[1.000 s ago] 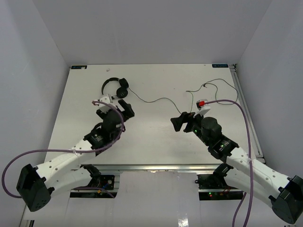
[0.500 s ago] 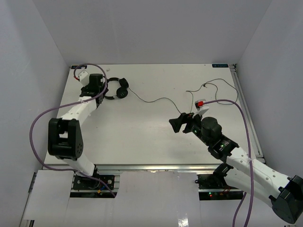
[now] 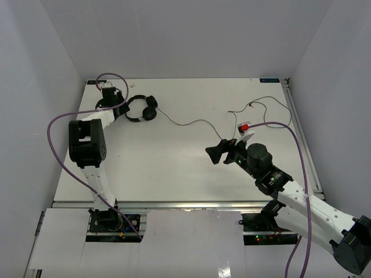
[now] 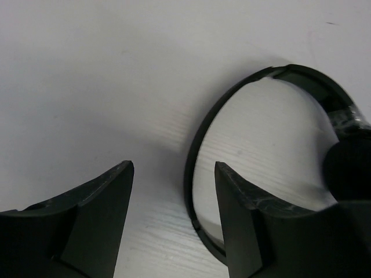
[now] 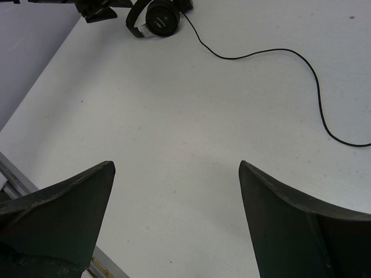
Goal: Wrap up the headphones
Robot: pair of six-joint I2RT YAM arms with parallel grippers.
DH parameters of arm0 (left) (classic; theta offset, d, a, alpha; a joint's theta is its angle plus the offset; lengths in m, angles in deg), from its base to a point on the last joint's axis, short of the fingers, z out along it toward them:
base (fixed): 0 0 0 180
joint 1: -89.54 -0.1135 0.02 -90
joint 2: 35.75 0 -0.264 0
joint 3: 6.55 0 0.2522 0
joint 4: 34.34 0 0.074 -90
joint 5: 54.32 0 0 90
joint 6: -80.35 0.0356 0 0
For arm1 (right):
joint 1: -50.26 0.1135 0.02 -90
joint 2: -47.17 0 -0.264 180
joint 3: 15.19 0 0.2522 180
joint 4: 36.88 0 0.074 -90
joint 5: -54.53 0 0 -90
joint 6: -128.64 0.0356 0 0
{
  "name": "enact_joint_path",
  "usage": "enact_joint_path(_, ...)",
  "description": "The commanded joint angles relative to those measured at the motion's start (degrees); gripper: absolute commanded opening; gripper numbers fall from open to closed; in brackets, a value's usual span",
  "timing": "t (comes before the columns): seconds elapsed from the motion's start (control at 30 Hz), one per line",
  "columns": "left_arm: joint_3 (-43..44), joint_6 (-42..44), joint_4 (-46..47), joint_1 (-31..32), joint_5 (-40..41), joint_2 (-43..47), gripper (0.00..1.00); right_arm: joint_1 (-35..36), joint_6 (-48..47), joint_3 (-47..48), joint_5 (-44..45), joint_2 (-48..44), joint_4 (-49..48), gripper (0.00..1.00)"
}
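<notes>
Two claws, right spread wide, left part open | left claw [image 4: 174, 168] just beside headphones [image 3: 149, 114] | right claw [image 5: 177, 165] above table [image 3: 174, 174]

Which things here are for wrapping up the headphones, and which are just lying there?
For the job:
- headphones
- their thin black cord
- left arm's fingers, open at the headband
- right arm's fingers, open, away from the cord

Just there:
- purple cables on the arms
- white table
</notes>
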Motion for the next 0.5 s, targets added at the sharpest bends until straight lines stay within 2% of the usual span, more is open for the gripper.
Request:
enact_joint_path(0.0, 2.7, 7.5, 5.7, 0.3, -8.6, -0.1, 0.69, 0.1, -0.7, 1.1, -1.6, -1.1, -2.7, 0.94)
enact_joint_path(0.1, 3.1, 8.5, 6.6, 0.2, -9.0, -0.3, 0.7, 0.1, -1.0, 1.1, -1.3, -0.8, -2.8, 0.94)
enact_joint_path(0.3, 8.9, 9.4, 2.0, -0.3, -11.4, -4.6, 0.7, 0.1, -1.3, 1.4, -1.1, -0.2, -2.5, 0.94)
enact_joint_path(0.47, 8.6, 10.4, 2.1, -0.7, -12.0, -6.6, 0.66, 0.1, -1.4, 1.5, -0.7, -0.5, -2.4, 0.95)
